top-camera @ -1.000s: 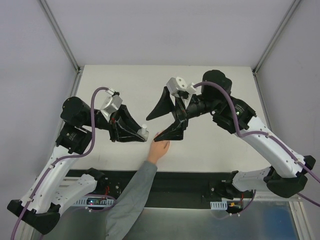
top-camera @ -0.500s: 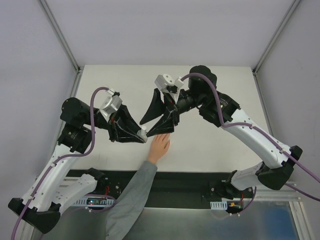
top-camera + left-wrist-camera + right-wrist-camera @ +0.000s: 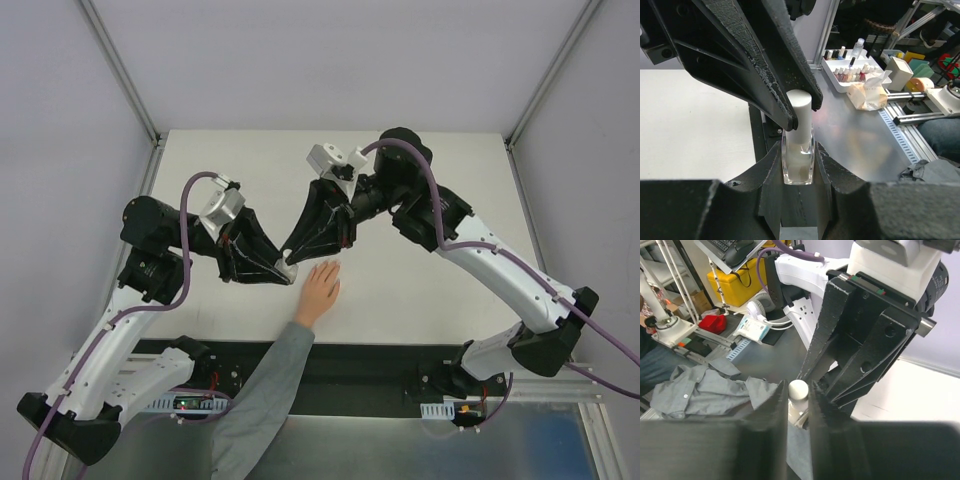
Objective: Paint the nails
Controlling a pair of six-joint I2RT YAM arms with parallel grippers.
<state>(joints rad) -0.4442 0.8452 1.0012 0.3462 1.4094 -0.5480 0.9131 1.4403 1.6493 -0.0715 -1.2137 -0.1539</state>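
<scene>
Only the overhead view shows the hand (image 3: pixel 320 288) flat on the table (image 3: pixel 420 180), just right of both grippers, its nails (image 3: pixel 327 266) too small to make out. The left gripper (image 3: pixel 798 166) clamps a clear bottle (image 3: pixel 798 172). The right gripper (image 3: pixel 798 396) pinches its white cap (image 3: pixel 799 112), partly hiding it. A tray (image 3: pixel 830 72) of small bottles sits behind.

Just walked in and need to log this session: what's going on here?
The left gripper holds a small polish bottle by its body. The right gripper's jaws sit on either side of its white cap, apparently pinching it; the cap is on, so no painting yet. A person's hand in a grey sleeve lies flat on the table beside them.
</scene>
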